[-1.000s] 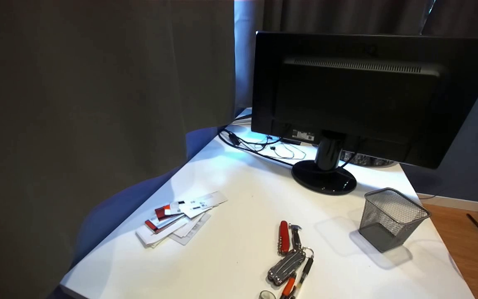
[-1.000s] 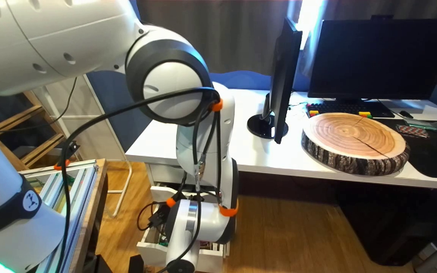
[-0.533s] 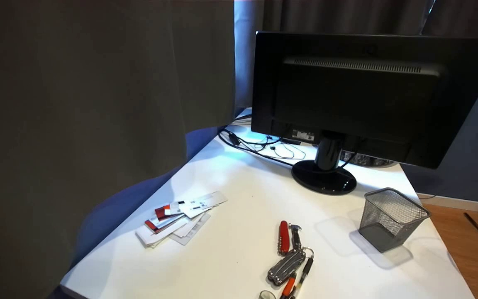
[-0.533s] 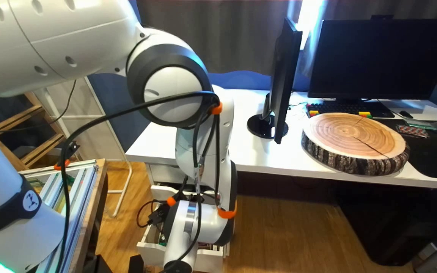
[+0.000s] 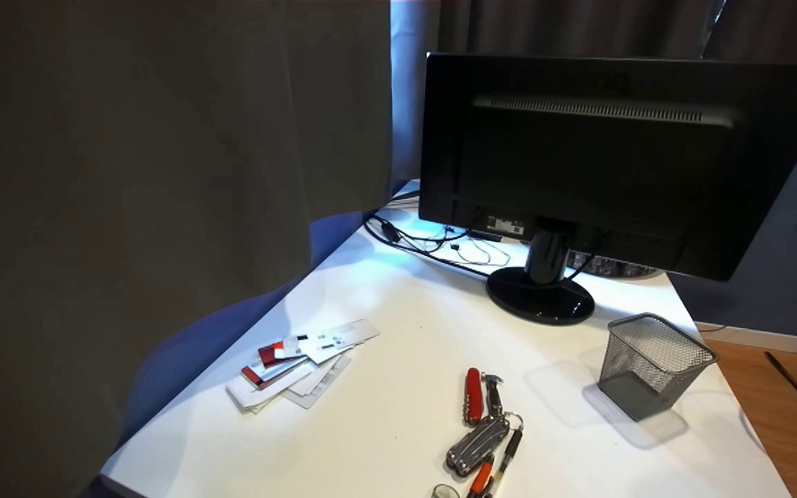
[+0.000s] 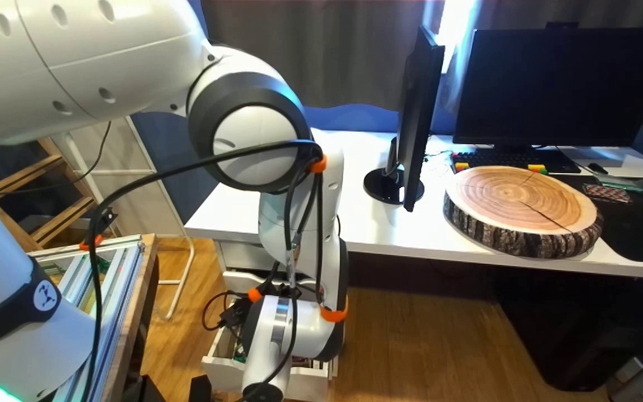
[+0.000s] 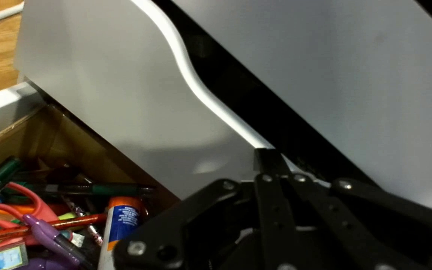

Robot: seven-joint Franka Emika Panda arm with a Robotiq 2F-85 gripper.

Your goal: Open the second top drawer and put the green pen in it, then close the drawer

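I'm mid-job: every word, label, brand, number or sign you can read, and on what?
"MIKA", cut by picture edge: robot base.
Round logo: robot base.
Tube label: too blurred.
Blue tag: too blurred.
Papers: print too small.
Sticker on monitor: too small.
Monitor mark: too dark.

The round joint is white-capped, ringed dark grey; above and left of it, the glossy white arm shows screw recesses; a black cable crosses it; orange ties sit beside it; to its lower left, the base wears a dark band lettered "MIKA"; the gripper is black, silver-screwed.
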